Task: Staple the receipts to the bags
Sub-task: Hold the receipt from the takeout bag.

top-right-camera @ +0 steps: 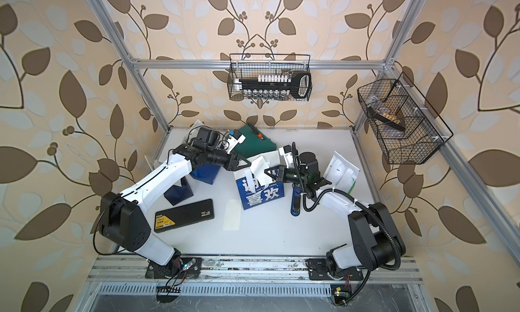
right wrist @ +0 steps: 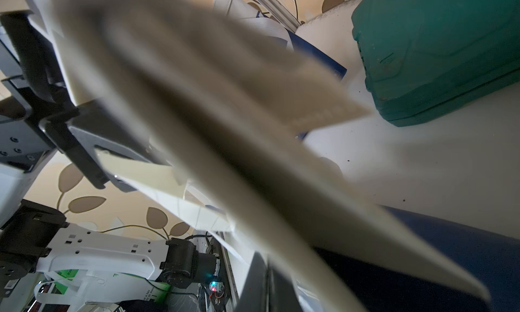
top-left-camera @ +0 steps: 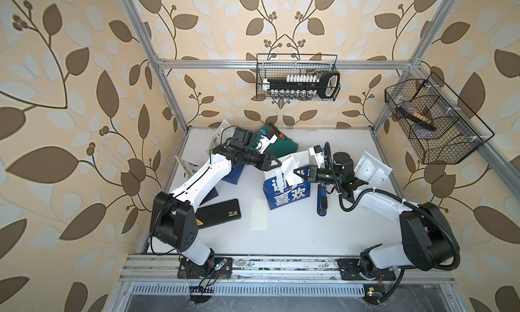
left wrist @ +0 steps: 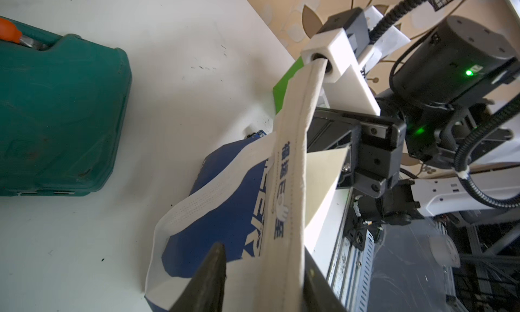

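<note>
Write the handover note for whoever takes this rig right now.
Left gripper: open, astride the white handle of the lettered navy-blue-and-white paper bag.
Right gripper: shut on a cream paper receipt at that bag's top.
A second receipt lies flat beside the bag; the blue-and-black stapler lies on its other side, ungripped.
Done: no staple visible. To do: staple receipts to all bags.

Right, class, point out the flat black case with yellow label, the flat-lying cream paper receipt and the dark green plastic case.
flat black case (top-right-camera: 188, 213): in a top view, lid middle.
cream paper receipt (top-right-camera: 233, 215): in a top view, centre.
dark green plastic case (left wrist: 56, 108): left wrist view, lid.
</note>
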Available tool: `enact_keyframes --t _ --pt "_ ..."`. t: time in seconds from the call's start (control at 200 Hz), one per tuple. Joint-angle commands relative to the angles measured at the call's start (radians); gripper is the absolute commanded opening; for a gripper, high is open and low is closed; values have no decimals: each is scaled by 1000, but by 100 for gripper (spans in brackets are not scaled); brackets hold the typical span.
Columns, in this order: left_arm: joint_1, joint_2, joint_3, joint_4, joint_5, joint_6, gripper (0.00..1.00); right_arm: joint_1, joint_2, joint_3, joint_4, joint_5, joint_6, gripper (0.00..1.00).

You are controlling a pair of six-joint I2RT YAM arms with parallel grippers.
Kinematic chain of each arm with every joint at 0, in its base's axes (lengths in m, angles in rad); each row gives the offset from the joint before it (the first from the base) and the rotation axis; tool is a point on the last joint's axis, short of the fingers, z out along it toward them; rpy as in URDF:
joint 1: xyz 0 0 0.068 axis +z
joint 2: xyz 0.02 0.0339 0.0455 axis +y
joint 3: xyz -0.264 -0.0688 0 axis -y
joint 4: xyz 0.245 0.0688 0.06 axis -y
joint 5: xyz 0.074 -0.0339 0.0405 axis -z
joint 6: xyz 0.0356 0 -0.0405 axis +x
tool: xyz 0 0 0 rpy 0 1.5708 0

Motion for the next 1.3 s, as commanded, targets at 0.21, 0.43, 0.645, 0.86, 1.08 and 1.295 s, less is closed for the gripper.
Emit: enact_keyframes --t 0.21,0.43,0.645,0.86,1.08,1.295 --pt "-7 -97 -46 177 -52 -76 43 -5 7 -7 49 -6 33 0" --pt "-7 -86 -46 176 -21 -91 43 -4 14 -7 49 -11 40 0" --pt "-7 -92 -65 190 2 -109 43 -5 55 21 63 -58 80 0" --pt "-7 -96 -85 206 19 -122 43 -5 58 56 31 -81 109 0" --pt "-7 -96 -114 228 19 -135 41 -3 60 59 55 -71 149 0" --pt "-7 -96 -115 250 27 -154 37 3 75 64 38 -63 148 0"
